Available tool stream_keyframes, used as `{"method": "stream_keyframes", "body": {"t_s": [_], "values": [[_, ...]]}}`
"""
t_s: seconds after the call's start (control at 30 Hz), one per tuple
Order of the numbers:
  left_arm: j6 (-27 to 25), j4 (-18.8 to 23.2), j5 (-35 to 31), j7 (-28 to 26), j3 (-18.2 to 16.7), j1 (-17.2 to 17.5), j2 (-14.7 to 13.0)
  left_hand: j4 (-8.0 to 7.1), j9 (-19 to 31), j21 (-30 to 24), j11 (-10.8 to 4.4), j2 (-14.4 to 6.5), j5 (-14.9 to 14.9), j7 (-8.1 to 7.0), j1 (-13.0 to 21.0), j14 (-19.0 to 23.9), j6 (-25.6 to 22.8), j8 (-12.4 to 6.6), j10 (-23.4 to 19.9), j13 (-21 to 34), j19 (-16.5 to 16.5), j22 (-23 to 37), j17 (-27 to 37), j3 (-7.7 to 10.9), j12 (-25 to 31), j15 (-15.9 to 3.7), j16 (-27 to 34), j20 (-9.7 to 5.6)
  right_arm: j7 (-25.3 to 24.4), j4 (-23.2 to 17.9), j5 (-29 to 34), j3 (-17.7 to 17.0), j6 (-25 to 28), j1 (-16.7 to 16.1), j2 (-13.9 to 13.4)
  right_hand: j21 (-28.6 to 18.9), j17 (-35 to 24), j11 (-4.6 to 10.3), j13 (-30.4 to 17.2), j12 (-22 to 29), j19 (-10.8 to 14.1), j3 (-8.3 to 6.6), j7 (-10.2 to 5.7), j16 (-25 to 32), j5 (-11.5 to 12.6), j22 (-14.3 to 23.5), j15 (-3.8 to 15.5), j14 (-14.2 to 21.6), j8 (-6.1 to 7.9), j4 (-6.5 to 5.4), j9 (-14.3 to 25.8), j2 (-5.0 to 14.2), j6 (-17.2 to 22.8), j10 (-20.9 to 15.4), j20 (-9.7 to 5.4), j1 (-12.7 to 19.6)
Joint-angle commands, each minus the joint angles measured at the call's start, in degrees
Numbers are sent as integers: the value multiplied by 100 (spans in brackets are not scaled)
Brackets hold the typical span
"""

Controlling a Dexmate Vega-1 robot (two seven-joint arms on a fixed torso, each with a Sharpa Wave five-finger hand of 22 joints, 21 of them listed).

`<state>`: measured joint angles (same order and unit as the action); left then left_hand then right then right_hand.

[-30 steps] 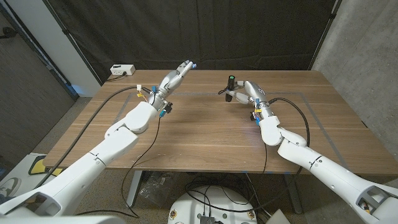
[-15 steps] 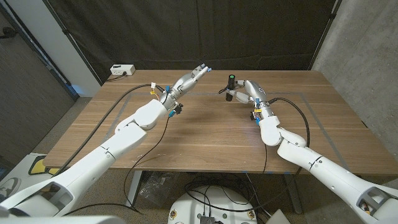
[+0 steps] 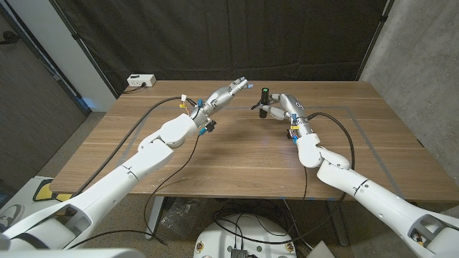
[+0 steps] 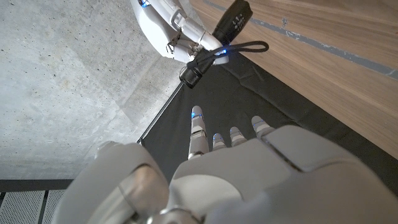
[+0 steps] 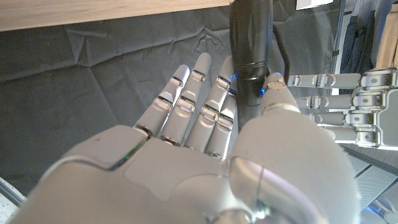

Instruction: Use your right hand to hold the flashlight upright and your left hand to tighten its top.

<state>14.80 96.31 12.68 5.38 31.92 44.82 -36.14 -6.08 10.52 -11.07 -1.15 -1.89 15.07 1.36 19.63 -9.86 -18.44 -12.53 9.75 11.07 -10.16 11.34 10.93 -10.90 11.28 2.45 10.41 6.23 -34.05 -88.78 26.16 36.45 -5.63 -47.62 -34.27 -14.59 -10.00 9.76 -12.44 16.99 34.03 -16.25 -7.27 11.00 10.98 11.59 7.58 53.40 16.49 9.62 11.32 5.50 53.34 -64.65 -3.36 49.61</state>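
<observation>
My right robot hand holds the flashlight upright at upper middle of the frame, and my left robot hand, open and empty, is just left of its top.

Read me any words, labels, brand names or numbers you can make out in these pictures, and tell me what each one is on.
No readable text.
flashlight, held upright by the right robot hand: black body, no legible marking; close in the right wrist view, still none.
white box at the table's far left corner: too small to read.
left robot hand: no lettering visible.
</observation>
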Motion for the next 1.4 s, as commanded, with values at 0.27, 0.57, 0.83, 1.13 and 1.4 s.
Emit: {"method": "stream_keyframes", "body": {"t_s": [0.27, 0.57, 0.83, 1.13, 1.4], "values": [[-53, -112, 91, 136, 95, -97, 72, 28, 21, -73, 25, -76, 34, 297, 77, -1267, -2, 11, 518, 7, -1355, 16, 6, -31, 40, -7, 41, -19, -124, -15, -63, -1, -119, 57, 29, 15, -31, 217, -1, 0, -33, -408, -509, -7, 37, 6, 533, 106, 6, -284, 29, 400, 589, -285, -317, 414], [96, -230, 82, 146, 132, -144, 163, 44, 22, -91, 26, -111, 33, 186, 125, -1245, -17, 21, 500, 6, -1348, 15, 4, -27, 57, -7, 52, -7, -108, -91, -46, -17, -144, 29, 16, 18, -30, 216, -5, 3, -34, -425, -508, -11, 38, 4, 538, 128, -4, -285, 30, 394, 594, -311, -327, 421], [134, -245, 123, 165, 133, -137, 186, 67, 19, -120, -55, -148, 30, -2, 190, -1141, -176, -13, 424, 4, -1315, 14, 2, -28, 93, -30, 87, 4, -65, -104, -49, -12, -105, 10, 26, 20, -29, 217, -8, 5, -37, -437, -504, -15, 38, 2, 542, 140, -11, -284, 31, 391, 598, -326, -335, 427], [156, -255, 178, 209, 132, -136, 195, 78, 17, -131, -57, -160, 27, -75, 218, -1099, -161, 8, 392, 4, -1302, 13, 0, -31, 106, -39, 96, 15, 10, -129, -52, 4, -48, -26, 1, 21, -28, 216, -11, 5, -35, -445, -505, -18, 35, 1, 534, 159, -17, -295, 32, 384, 613, -342, -336, 418], [176, -375, 233, 303, 165, -213, 244, 85, 17, -141, -57, -167, 24, -76, 237, -1079, -142, 25, 399, 3, -1285, 12, 0, -35, 103, -30, 98, 20, -22, -177, -21, -5, -74, -46, -20, 23, -28, 211, -19, 11, -37, -455, -506, -22, 34, 0, 540, 169, -26, -297, 33, 381, 612, -361, -338, 420]]}}
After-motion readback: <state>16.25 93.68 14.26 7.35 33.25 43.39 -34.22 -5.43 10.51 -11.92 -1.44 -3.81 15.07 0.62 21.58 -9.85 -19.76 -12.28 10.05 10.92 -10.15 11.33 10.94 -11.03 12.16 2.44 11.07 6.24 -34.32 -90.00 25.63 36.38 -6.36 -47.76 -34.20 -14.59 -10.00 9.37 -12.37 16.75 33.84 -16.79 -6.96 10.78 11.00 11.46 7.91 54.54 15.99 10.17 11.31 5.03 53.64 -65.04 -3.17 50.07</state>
